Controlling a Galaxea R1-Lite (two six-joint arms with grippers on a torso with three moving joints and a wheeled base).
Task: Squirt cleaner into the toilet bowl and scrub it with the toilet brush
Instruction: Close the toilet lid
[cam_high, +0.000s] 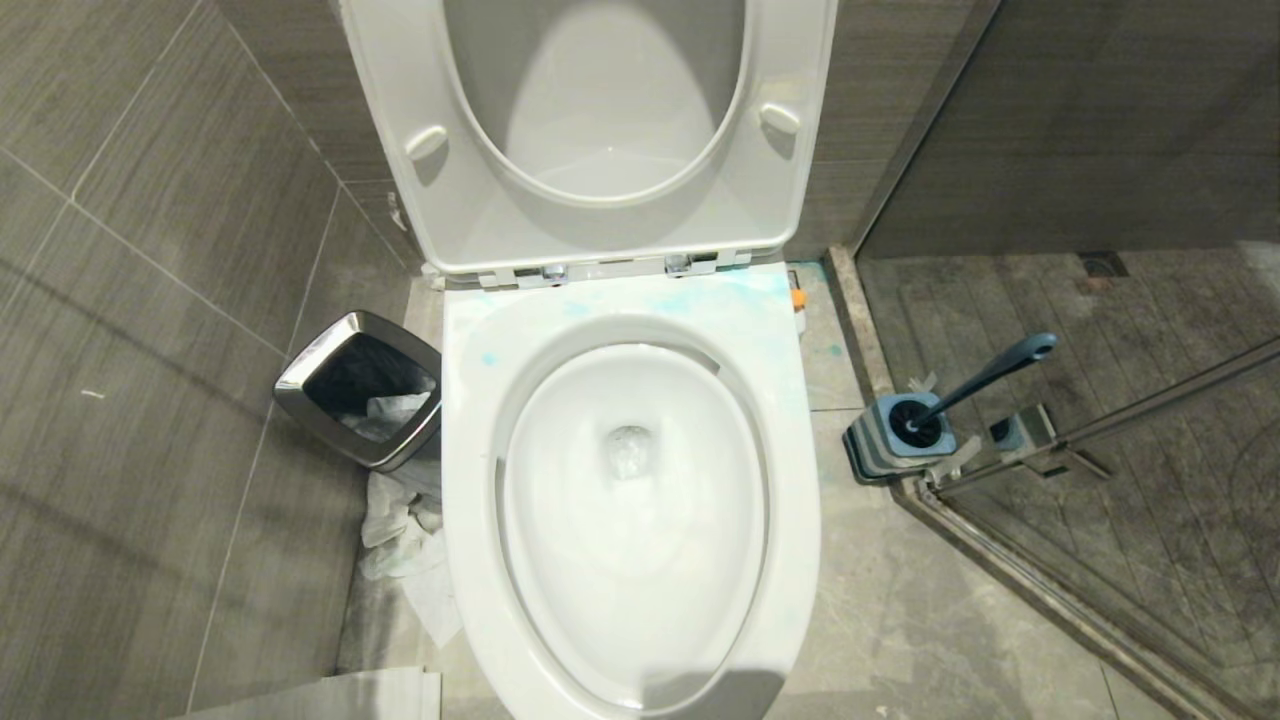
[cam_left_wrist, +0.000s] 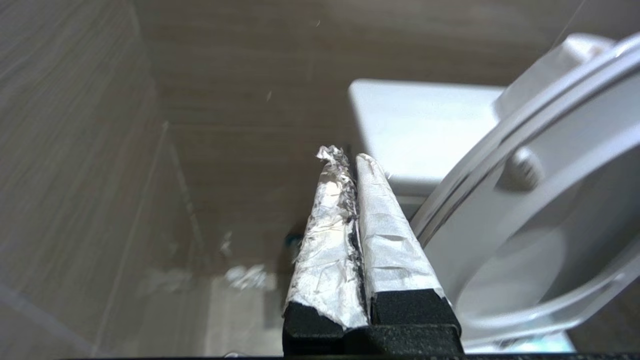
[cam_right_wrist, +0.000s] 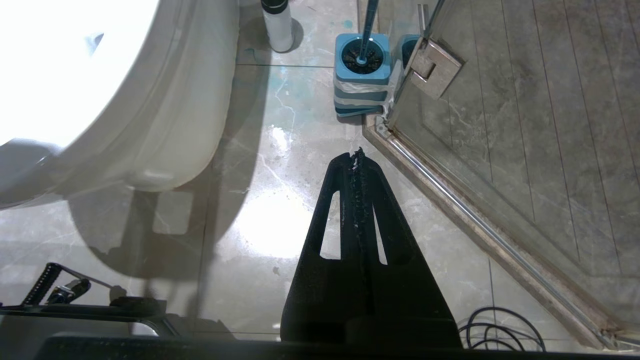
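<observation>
Glossy oval toilet bowl (cam_high: 480, 400) (pale blue smears (cam_high: 700, 295)).

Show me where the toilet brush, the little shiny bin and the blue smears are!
toilet brush (cam_high: 985, 377), head view, middle of its dark handle, leaning out of the holder.
bin (cam_high: 300, 372), head view, its chrome rim, left of the bowl.
blue smears (cam_high: 700, 297), head view, on the porcelain just below the hinges.

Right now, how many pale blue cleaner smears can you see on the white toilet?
2, both on the toilet bowl rim: a broad smear across the back edge below the hinges, and a small spot on the robot's left side. Fainter marks may be hidden in glare.
</observation>
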